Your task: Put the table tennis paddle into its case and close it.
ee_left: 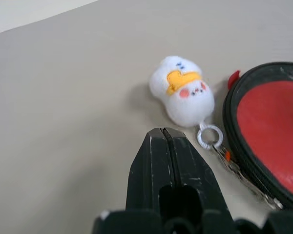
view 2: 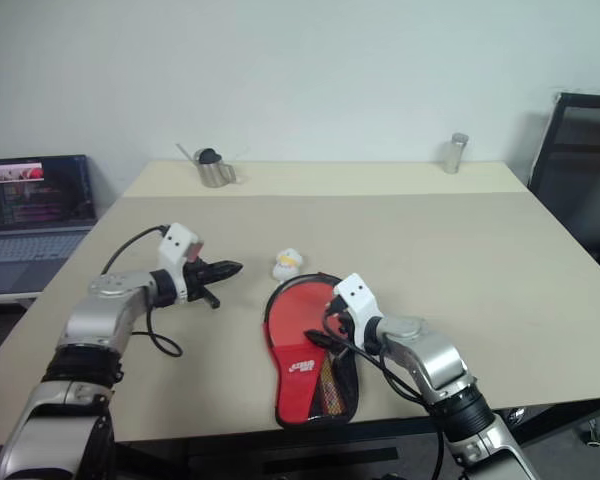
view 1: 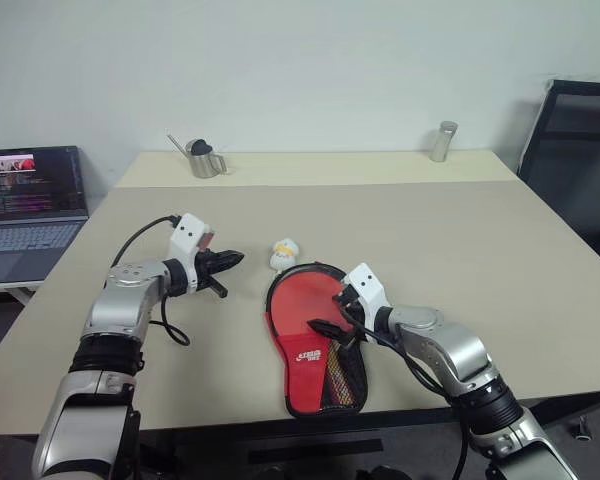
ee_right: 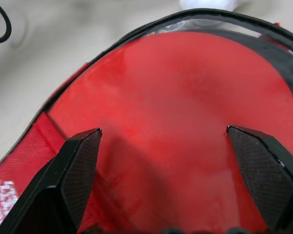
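Right wrist view: right claw point(ee_right: 163, 146) spread wide and empty just above the red face of the table tennis paddle point(ee_right: 185, 122).
Lying in the open case point(view 1: 302, 380) on the worktop point(view 1: 460, 250), long axis toward the near edge; left claw point(view 1: 225, 262) shut, empty, beside the round end, pointing at the plush keychain point(ee_left: 183, 90).
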Tool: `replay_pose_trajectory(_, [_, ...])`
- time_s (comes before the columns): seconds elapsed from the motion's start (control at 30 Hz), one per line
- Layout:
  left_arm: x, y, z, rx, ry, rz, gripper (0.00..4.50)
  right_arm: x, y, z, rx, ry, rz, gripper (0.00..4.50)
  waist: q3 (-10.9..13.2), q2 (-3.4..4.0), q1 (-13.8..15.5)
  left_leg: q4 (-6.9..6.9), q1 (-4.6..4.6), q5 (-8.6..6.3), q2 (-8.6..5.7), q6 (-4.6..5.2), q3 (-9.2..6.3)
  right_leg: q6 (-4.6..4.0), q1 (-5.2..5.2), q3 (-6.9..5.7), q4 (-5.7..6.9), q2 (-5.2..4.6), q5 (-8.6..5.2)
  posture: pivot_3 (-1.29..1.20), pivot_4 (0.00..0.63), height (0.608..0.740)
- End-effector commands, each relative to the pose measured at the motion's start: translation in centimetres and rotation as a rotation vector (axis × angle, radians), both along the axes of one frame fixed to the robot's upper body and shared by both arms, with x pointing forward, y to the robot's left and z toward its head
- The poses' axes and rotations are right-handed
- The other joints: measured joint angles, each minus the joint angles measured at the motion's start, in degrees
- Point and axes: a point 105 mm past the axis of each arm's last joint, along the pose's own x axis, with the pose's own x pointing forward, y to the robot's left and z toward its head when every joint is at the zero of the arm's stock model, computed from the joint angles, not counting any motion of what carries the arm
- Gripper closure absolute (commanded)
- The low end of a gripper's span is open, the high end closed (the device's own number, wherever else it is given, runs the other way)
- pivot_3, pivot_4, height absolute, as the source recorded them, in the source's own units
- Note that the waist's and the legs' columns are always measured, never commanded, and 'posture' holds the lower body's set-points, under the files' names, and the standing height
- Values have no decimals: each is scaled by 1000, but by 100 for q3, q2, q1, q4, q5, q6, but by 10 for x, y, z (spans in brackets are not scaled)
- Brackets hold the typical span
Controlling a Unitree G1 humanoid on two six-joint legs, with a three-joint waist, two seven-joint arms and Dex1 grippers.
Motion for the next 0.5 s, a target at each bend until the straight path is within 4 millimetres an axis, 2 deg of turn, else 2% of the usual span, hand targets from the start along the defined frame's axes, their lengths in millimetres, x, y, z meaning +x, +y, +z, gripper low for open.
replay_pose_trajectory(0.03, [11,-15,17,-36,0,-55,3942,-3,3,-9,-20,13,-1,0,-2,-3,10,2,0,0,2,0,-2,0,0,-2,1,2,0,0,150,740])
replay_pose_trajectory(0.23, [27,-42,15,-48,53,-102,1828,-7,15,-11,-17,11,22,0,-6,-10,5,4,3,0,2,0,-2,1,9,-4,-1,6,0,0,150,740])
replay_pose_trajectory(0.4, [37,-54,6,6,81,-76,68,-9,20,-12,-23,3,33,0,-7,-11,-7,3,4,0,4,0,-4,1,8,-5,1,10,0,0,150,740])
replay_pose_trajectory(0.5, [43,-61,1,28,89,-49,7,-9,22,-12,-20,1,32,0,-7,-12,-7,4,4,0,5,0,-4,1,8,-5,1,10,0,0,150,740])
